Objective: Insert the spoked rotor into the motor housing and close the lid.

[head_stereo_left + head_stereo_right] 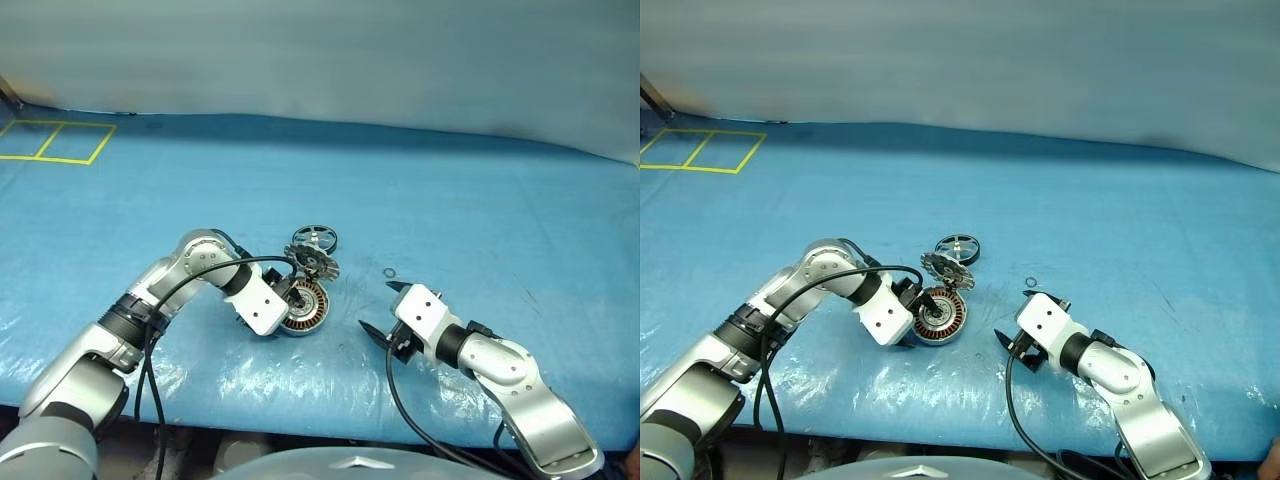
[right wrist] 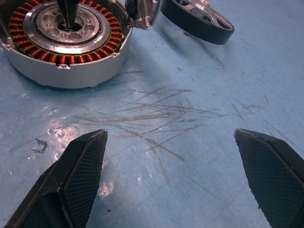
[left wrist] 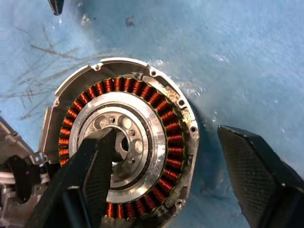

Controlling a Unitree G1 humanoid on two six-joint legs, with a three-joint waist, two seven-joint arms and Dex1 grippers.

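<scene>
1. Nearest the camera, the right gripper (image 1: 386, 312) is held low over the blue-covered table (image 1: 480, 200) near its front edge, right of the parts; its jaws are spread wide and nothing is gripped.
2. Left of it, the left gripper (image 1: 914, 297) is placed at the motor housing (image 1: 303, 307). Its jaws are parted: in the left wrist view one finger (image 3: 90, 175) is seen over the silver centre, the other outside the rim. Whether the finger touches the housing cannot be told.
3. The motor housing is found near the front edge of the table, about midway along it, with its copper windings exposed and its cavity empty.
4. The lid (image 1: 314, 261) is seen raised on the far side of the housing, standing open with its toothed face visible.
5. The spoked rotor (image 1: 314, 239) is located on the table just behind the lid, free of both grippers; insertion is judged not yet begun.
6. A small dark ring (image 1: 388, 271) is noted on the table, between the housing and the right gripper.
7. Hazards, as judged:
   - The housing may be dragged or tipped if the left finger is withdrawn at an angle.
   - The lid may fall shut before the rotor is seated if the housing is jolted.
   - The rotor may be seated crooked if it is lowered tilted onto the windings.
</scene>
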